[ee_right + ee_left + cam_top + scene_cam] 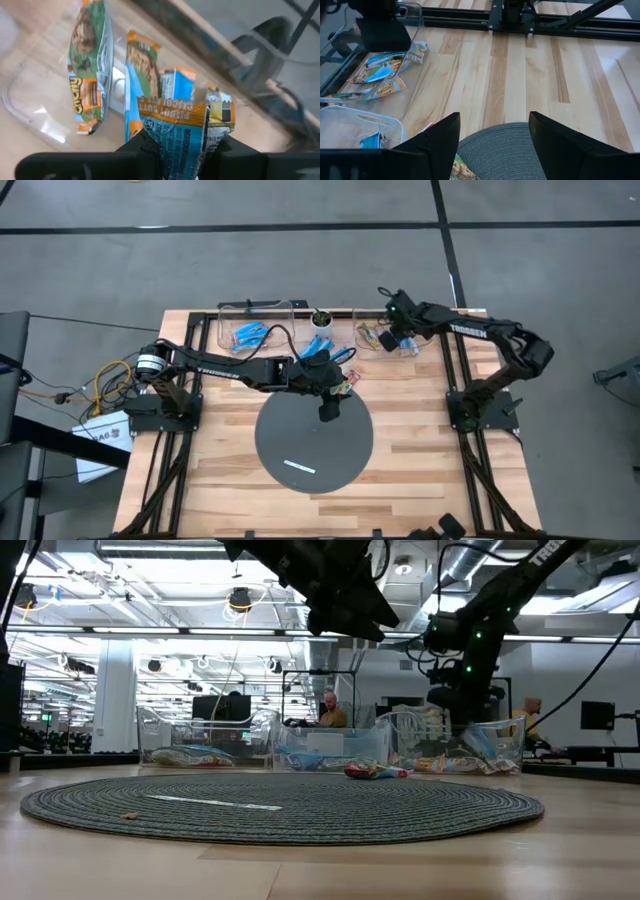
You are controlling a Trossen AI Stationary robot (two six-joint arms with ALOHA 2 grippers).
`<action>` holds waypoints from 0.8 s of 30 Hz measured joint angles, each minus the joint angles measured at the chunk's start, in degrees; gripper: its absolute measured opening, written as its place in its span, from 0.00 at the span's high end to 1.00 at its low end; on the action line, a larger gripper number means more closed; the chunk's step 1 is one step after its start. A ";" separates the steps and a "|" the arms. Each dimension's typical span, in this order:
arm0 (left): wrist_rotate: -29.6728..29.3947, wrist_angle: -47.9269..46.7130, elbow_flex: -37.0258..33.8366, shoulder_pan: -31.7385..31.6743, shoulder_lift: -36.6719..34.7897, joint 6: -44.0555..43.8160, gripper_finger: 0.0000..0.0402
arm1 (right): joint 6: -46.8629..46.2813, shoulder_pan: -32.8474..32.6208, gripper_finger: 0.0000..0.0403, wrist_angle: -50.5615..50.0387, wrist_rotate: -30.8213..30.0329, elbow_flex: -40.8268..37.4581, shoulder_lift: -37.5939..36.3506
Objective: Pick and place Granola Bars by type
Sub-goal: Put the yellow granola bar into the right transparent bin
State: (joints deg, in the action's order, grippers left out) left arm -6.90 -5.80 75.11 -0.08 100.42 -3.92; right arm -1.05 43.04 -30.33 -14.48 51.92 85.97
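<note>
I'm looking down on a light wooden table (420, 460) with a round dark woven mat (314, 442) at its middle. Along the far edge stand three clear plastic bins: the left bin (252, 328) holds bright blue granola bars (247, 334), the middle bin (325, 355) is mostly hidden under my left arm, and the right bin (385, 338) holds tan, orange-marked bars (85, 70).

My left gripper (329, 410) hangs above the far part of the mat with its fingers (437, 137) spread apart and nothing between them. Just beside it, at the mat's far right rim, lies one loose bar (375, 772) in a mixed-colour wrapper. A thin white strip (299, 468) lies on the near part of the mat.

My right gripper (408, 338) is over the right bin, clamped on a blue, orange-ended peanut-butter-chocolate bar (177, 132) whose wrapper stands up between the fingers, above the other bars lying in that bin.

In the room beyond the table, a person (329, 710) sits behind the bins.
</note>
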 joint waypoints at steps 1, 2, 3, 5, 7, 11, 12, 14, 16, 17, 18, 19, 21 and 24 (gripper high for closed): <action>0.00 0.00 0.00 0.00 0.00 0.00 0.43 | -0.01 0.30 0.83 -0.03 0.67 -0.01 0.47; 0.00 0.00 0.00 0.00 0.00 -0.02 0.43 | 0.00 0.58 0.83 -0.04 0.93 0.00 0.95; 0.00 0.00 0.01 0.00 0.00 -0.02 0.43 | -0.01 0.75 0.83 0.00 1.01 0.01 1.50; 0.00 0.00 0.01 0.00 0.00 -0.02 0.43 | 0.05 1.33 0.83 -0.06 1.09 -0.01 2.43; 0.00 -0.02 0.01 0.00 0.00 -0.02 0.43 | 0.19 1.86 0.83 0.11 1.08 0.01 3.10; 0.00 -0.02 0.01 0.00 0.00 -0.02 0.43 | 1.77 3.01 0.83 0.28 1.12 0.01 4.20; 0.00 -0.02 0.00 0.00 0.00 -0.02 0.43 | 2.30 3.18 0.83 0.34 1.11 -0.01 4.33; 0.00 -0.02 0.00 -0.01 0.00 -0.02 0.43 | 2.71 3.47 0.83 0.40 1.11 -0.01 4.35; 0.01 -0.06 0.00 0.00 -0.01 -0.02 0.43 | 3.01 3.61 0.83 0.79 1.16 0.01 4.35; 0.02 -0.09 0.00 0.00 0.00 -0.02 0.43 | 3.01 3.61 0.83 0.75 1.16 -0.02 4.25; 0.00 -0.10 0.00 0.00 0.00 -0.02 0.43 | 3.03 3.61 0.83 0.78 1.14 -0.01 4.19; 0.00 -0.11 0.00 0.00 -0.01 -0.02 0.43 | 3.05 3.61 0.83 0.85 1.15 -0.01 4.18; 0.00 -0.11 0.00 0.00 0.00 -0.09 0.43 | 3.08 3.61 0.83 0.78 1.15 -0.01 4.18; 0.00 -0.12 0.00 0.00 0.00 -0.29 0.43 | 3.16 3.61 0.83 0.79 1.16 0.00 4.18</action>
State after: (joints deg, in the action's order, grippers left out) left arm -6.90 -5.92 75.11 -0.08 100.42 -4.22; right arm 2.11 46.65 -29.54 -13.32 51.92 90.15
